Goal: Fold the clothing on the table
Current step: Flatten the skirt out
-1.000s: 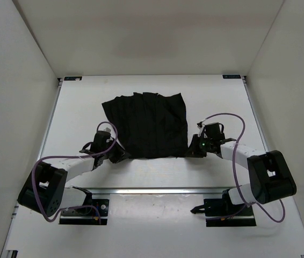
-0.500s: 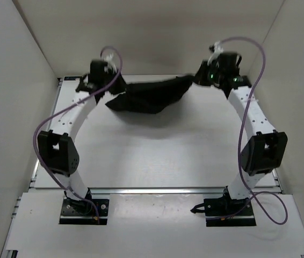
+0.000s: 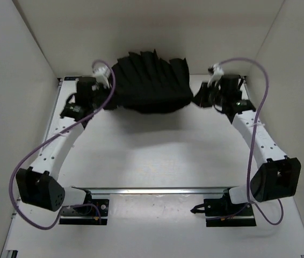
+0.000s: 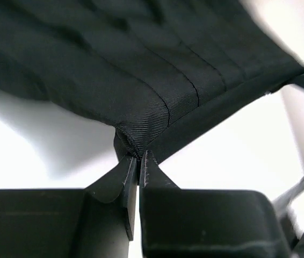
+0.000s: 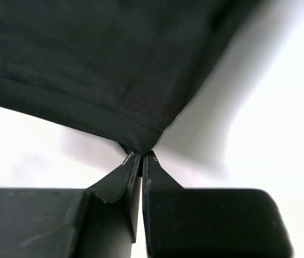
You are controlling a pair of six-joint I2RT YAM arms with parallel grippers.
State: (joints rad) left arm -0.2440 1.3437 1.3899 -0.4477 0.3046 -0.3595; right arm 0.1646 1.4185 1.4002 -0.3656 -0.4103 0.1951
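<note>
The clothing (image 3: 149,81) is a pleated black garment, held up above the far part of the white table (image 3: 152,156) and stretched between my two arms. My left gripper (image 3: 105,94) is shut on its left corner; the left wrist view shows the fabric (image 4: 141,70) pinched at the fingertips (image 4: 147,161). On the other side my right gripper (image 3: 196,100) is shut on the right corner, with the cloth (image 5: 103,64) caught between its fingertips (image 5: 129,161). The garment casts a shadow on the table under it.
White walls (image 3: 17,80) close in the table on the left, right and back. A metal rail (image 3: 157,190) runs across near the arm bases. Purple cables (image 3: 248,64) loop from both wrists.
Both arms have lifted the garment off the table and carried it to the far edge. Since half a second ago they drew back slightly and the cloth spread wider between them.
</note>
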